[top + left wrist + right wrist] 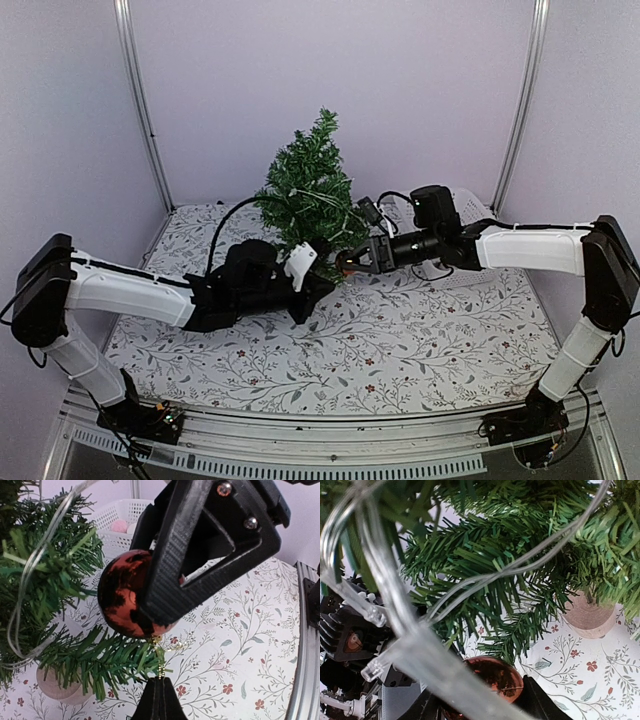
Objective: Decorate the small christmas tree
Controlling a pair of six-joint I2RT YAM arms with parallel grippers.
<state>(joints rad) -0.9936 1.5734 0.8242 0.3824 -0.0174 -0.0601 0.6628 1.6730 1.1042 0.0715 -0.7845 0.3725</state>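
small christmas tree | light string draped | right gripper clamps red bauble by low branch | left gripper pinches its gold cord | hanging not yet done

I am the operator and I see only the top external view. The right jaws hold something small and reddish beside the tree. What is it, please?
Observer: A red bauble with black marks. The jaws of the right gripper are shut on it.
Operator: Does it have something to hang it by?
Observer: Yes, a gold cord hangs under it and runs down to the left gripper, whose jaws look shut on its end.
Operator: Is there any decoration on the tree?
Observer: A clear light string with small bulbs runs across the branches of the small christmas tree.
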